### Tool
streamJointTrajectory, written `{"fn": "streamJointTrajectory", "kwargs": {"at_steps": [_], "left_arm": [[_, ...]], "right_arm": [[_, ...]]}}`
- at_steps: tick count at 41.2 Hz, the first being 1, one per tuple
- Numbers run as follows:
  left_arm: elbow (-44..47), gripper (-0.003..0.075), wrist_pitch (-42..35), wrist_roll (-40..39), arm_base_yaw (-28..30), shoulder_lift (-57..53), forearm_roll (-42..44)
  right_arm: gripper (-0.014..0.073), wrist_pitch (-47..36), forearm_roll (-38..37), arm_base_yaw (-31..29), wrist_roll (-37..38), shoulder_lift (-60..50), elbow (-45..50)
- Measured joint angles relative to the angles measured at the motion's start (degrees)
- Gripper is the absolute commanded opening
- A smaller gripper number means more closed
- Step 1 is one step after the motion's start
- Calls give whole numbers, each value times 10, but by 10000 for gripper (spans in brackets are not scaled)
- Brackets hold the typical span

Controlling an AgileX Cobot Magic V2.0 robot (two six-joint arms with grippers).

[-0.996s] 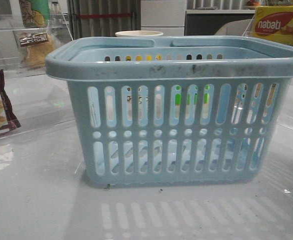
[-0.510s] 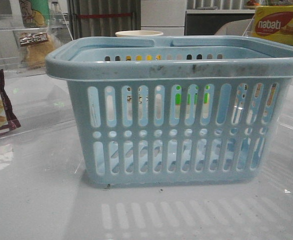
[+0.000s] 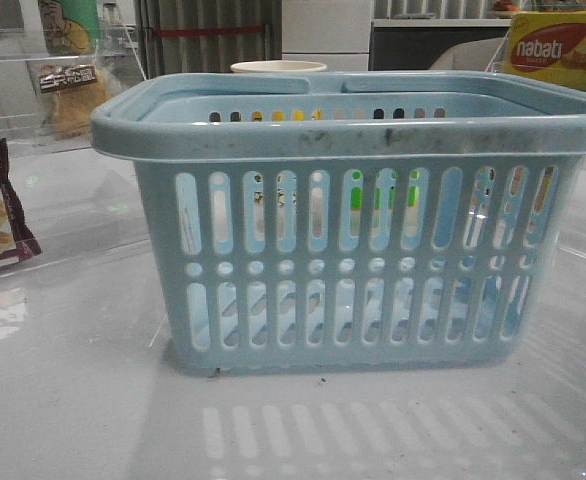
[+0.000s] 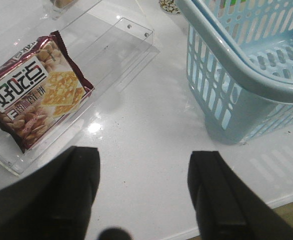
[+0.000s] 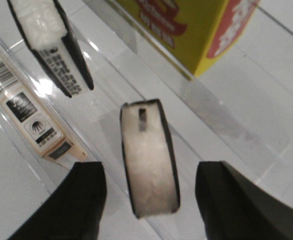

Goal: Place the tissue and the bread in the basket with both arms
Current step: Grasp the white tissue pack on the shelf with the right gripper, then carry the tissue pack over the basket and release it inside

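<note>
The pale blue basket [image 3: 353,250] fills the middle of the front view, and its corner [image 4: 246,70] shows in the left wrist view. The bread [image 3: 68,95], golden-brown in a clear packet, stands at the far left behind the basket. My left gripper [image 4: 145,155] is open over bare white table beside the basket, with nothing between its fingers. My right gripper [image 5: 150,167] is open, one finger on each side of the tissue [image 5: 149,155]. The tissue is a dark-edged pack with a white face, standing on edge. The fingers do not touch it. Only a dark bit of my right gripper shows in the front view, at the right edge.
A maroon-edged cracker packet [image 4: 36,90] lies in a clear acrylic tray [image 4: 111,55] left of the basket. A yellow-red nabati box [image 5: 186,30], a second dark-edged pack [image 5: 49,45] and a beige barcoded packet [image 5: 29,112] stand near the tissue. A cup [image 3: 278,67] sits behind the basket.
</note>
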Motion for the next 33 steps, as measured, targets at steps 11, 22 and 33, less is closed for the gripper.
{"fn": "streamJointTrajectory", "kwargs": {"at_steps": [11,22,33], "left_arm": [[0,452,0,0,0,0,0],[0,452,0,0,0,0,0],[0,452,0,0,0,0,0]], "right_arm": [[196,-12,0,0,0,10,-7],[174,2,0,4,1,-29,-7],[174,52,24,66,1,-154,-7]]}}
